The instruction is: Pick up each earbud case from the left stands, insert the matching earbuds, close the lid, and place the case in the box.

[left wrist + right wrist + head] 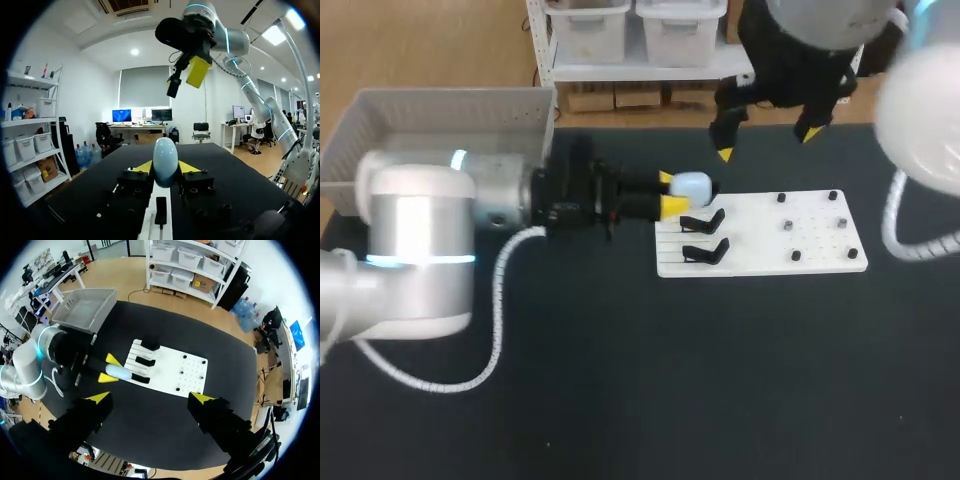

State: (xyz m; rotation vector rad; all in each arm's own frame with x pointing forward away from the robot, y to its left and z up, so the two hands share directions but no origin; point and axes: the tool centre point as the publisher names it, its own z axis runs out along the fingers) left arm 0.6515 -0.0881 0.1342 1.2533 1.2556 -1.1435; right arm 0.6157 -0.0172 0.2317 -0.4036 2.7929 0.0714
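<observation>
Head view: fixed, high behind robot, tilted down on table (620, 380), mid range. Left wrist view: low, near level, facing out along left gripper (165, 169) across table, case (165, 156) very close. Right wrist view: high overhead, facing straight down, whole table in frame. All 3 share case and white board (770, 235). Left wrist view also catches right gripper (186, 79) overhead.

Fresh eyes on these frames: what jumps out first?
The pale blue earbud case, clamped in the left gripper at the left edge of the white board. High above the board hangs the right gripper, open and empty. A grey box sits at the back left of the table.
</observation>
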